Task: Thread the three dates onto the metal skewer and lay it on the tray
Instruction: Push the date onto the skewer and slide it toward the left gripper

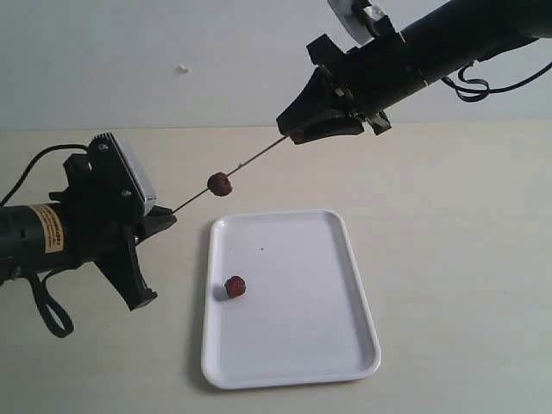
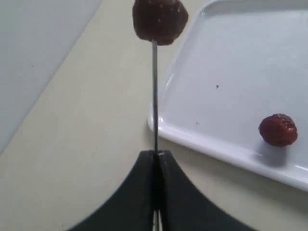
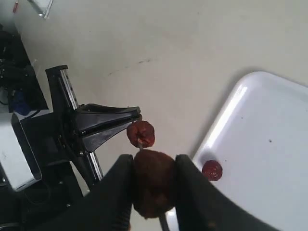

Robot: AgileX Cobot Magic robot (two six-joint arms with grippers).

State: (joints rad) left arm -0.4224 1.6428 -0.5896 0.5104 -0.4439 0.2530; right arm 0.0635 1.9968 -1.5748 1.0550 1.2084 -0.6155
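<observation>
**Exterior view.** The left gripper [image 1: 162, 221] sits at the left middle of the frame, its fingers pressed together on the lower end of the skewer [image 1: 250, 162]. The skewer slants up to the right, clear of the table [image 1: 448, 259], into the right gripper [image 1: 302, 129] at upper centre. That gripper's fingers are drawn in around the rod's upper end, and what they hold is hidden here. Two dates show. The threaded date [image 1: 219, 184] sits on the rod nearer the left gripper than the right. The loose date [image 1: 235, 286] lies on the tray [image 1: 302, 328], near the tray's left rim. The one tray lies flat at lower centre, below the rod, and nothing crosses the line between the two grippers.

**Left wrist view.** The left gripper [image 2: 155, 155] is clamped tight on the skewer [image 2: 154, 96], which runs straight away from it to the threaded date [image 2: 160, 19]. The rod passes just beside the tray's corner [image 2: 231, 57]. The loose date [image 2: 278, 130] rests inside the rim, well apart from the rod. Two dates are visible.

**Right wrist view.** The right gripper [image 3: 154, 168] squeezes the gripped date [image 3: 153, 185] between both fingers. Just beyond it is the threaded date [image 3: 141, 134], clear of the tips of the left gripper [image 3: 113, 124]. The loose date [image 3: 212, 170] lies on the tray [image 3: 269, 144]. Three dates are visible. I cannot tell whether the rod pierces the gripped date.
</observation>
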